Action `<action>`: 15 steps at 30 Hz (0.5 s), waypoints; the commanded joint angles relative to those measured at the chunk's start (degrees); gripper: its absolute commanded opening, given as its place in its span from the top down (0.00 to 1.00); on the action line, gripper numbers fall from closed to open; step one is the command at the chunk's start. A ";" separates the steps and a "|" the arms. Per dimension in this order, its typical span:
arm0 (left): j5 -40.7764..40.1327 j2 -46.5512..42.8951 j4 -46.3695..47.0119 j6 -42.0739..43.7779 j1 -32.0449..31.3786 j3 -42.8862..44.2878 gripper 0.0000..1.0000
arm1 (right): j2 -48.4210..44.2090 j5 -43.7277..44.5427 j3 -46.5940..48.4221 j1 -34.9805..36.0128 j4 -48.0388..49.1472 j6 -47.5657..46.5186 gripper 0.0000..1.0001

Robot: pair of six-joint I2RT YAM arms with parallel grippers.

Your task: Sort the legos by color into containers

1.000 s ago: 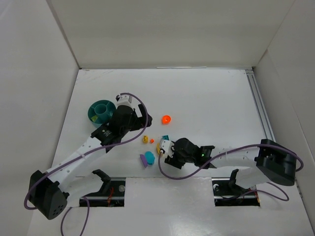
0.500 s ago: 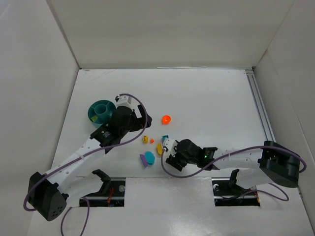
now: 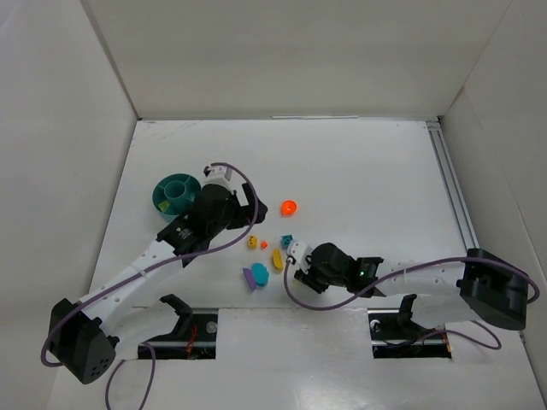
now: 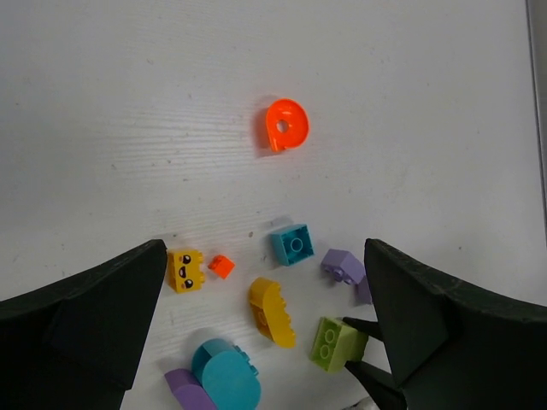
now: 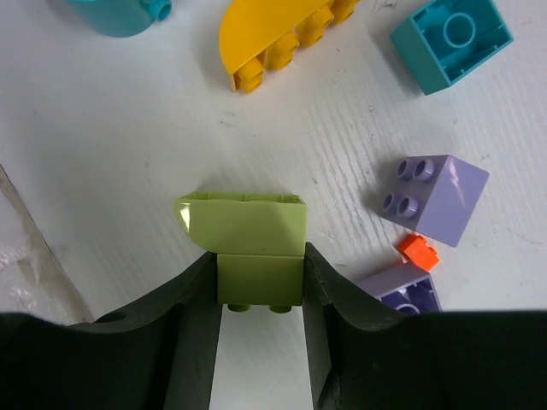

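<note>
My right gripper (image 5: 259, 266) is shut on a lime green lego (image 5: 248, 231), its fingers pressed on both sides of the block, down at the table. Around it lie a yellow curved lego (image 5: 278, 38), a teal square one (image 5: 451, 41), a purple block (image 5: 432, 198), a tiny orange piece (image 5: 417, 252) and a second purple block (image 5: 402, 295). My left gripper (image 4: 263, 249) hangs open above the pile. Below it are the orange round lego (image 4: 285, 125), a yellow face block (image 4: 185, 269) and a teal round piece (image 4: 225, 382). The teal dish (image 3: 159, 198) sits at the left.
White walls close in the table on the left, back and right. A metal rail (image 3: 453, 188) runs along the right side. The left arm (image 3: 145, 256) stretches from the near left up past the dish.
The right gripper has closed on the lime green lego after standing open over it. The right arm has shifted slightly right. The left arm has barely moved.
</note>
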 commanded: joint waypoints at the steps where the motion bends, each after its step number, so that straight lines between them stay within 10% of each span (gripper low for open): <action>1: 6.58 -0.99 4.63 3.31 -0.36 -1.38 0.01 | -4.00 0.43 -0.31 0.33 -0.09 -3.58 0.75; 9: 41.71 -1.52 24.75 7.18 -0.36 -8.68 0.01 | -21.12 2.80 5.40 0.33 -0.09 -19.65 0.76; 15: 52.64 0.15 32.06 4.91 -0.36 -7.90 0.01 | -25.81 0.87 8.39 0.33 -0.09 -26.97 0.76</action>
